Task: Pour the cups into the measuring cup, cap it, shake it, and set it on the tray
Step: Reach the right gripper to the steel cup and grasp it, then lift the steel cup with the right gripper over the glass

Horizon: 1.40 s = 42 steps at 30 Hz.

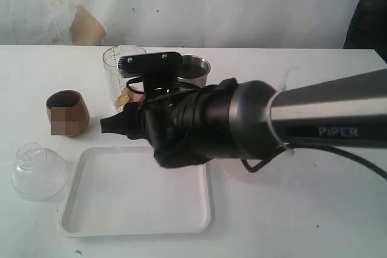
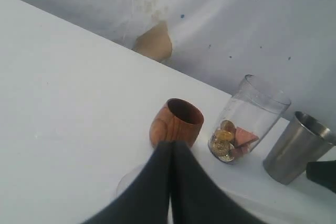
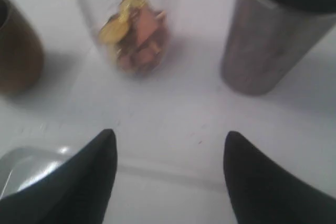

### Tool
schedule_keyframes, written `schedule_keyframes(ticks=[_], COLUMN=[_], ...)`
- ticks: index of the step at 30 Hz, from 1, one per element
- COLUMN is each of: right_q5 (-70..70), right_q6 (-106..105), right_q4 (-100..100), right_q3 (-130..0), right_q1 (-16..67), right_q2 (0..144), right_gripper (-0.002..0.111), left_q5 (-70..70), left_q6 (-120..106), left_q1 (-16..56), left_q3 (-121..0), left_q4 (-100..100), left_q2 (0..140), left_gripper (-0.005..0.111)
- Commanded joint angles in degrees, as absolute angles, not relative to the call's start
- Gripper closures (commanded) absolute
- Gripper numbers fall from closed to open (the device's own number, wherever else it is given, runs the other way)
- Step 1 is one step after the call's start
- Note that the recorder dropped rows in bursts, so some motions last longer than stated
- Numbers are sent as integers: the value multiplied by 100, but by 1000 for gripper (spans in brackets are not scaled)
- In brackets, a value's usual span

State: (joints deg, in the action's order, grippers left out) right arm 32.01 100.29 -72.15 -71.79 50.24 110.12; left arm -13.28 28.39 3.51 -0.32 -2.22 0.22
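The clear measuring cup [image 1: 123,69] stands at the back of the table with gold and pink pieces in its bottom [image 2: 229,139]. The steel tumbler [image 1: 197,70] stands upright to its right, and the brown wooden cup [image 1: 68,113] to its left. My right gripper [image 3: 170,134] is open and empty, low over the table just in front of the measuring cup [image 3: 131,30] and the tumbler [image 3: 273,40]; the exterior view shows that gripper [image 1: 112,124] at the tray's far edge. My left gripper [image 2: 171,150] is shut on nothing, short of the clear cap [image 1: 37,170] and the wooden cup [image 2: 176,121].
The white tray [image 1: 78,219] lies empty at the front, its far rim [image 3: 173,176] under my right fingers. My right arm [image 1: 314,119] stretches across the table from the right. A white cloth backdrop with a torn brown patch [image 1: 87,27] closes the back.
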Motion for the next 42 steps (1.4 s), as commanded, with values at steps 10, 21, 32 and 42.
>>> schedule_keyframes(ticks=[10, 21, 32, 42], right_q5=[-5970, -5964, -5727, -5698], right_q6=[-2681, -2681, -2935, -2979], right_q4=[5438, 5400, 5375, 5017], right_q3=[-6629, -7146, -7689, -7840], right_q1=[4625, 4326, 3985, 3707], right_q2=[12667, 13048, 13491, 13552], right_gripper=[23, 23, 23, 23], left_q5=[-1339, -1339, -1329, -1329], left_q6=[2822, 2822, 2822, 2822], left_q1=[363, 363, 363, 363], left_q3=[0, 0, 0, 0], left_q4=[-268, -268, -268, -268], left_q2=[0, 0, 0, 0], left_gripper=[107, 107, 107, 107])
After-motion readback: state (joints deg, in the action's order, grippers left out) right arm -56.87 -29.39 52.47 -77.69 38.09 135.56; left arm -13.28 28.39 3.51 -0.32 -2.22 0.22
